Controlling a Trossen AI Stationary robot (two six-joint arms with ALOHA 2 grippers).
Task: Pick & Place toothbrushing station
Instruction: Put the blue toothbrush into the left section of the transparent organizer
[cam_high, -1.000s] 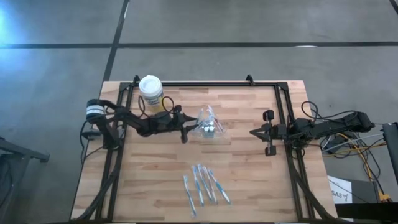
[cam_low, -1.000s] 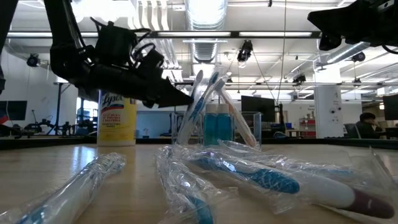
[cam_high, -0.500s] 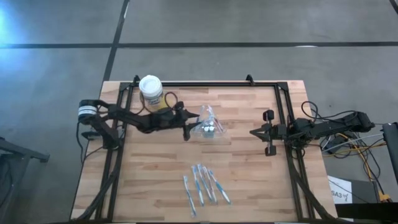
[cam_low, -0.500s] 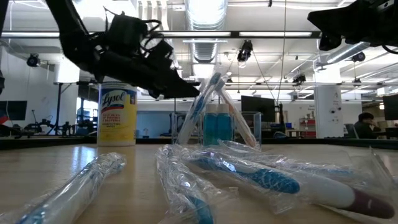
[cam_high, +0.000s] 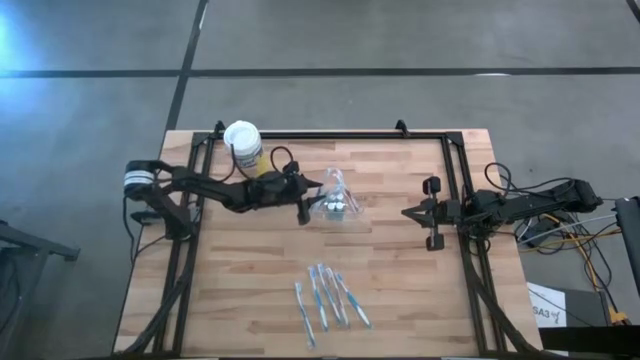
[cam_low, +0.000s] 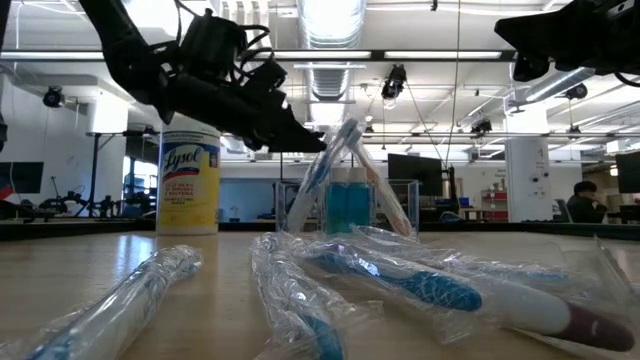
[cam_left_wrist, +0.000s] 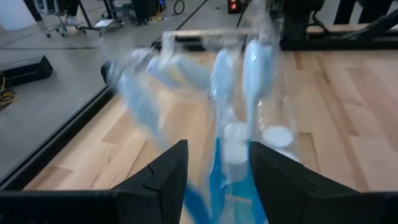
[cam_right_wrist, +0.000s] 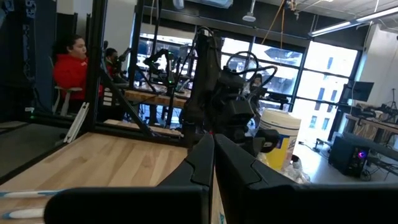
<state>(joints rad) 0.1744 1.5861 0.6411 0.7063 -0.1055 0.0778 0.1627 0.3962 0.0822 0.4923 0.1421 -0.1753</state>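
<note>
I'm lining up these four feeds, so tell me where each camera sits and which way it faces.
High view: overhead, straight down on the table; both arms show.
Low view: tabletop level, facing the room past wrapped toothbrushes; the left claw shows.
Left wrist view: on the left arm, facing the clear holder between open fingers.
Right wrist view: on the right arm, facing across the table past shut fingers.
Shared: all show the yellow canister or holder.

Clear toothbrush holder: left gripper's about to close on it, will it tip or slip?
Probably tippy: in the low view the toothbrushes lean out well above the small clear holder, so weight sits high. Its smooth plastic may slip between the open fingers of the left gripper. Likely light, so a nudge could slide it.
</note>
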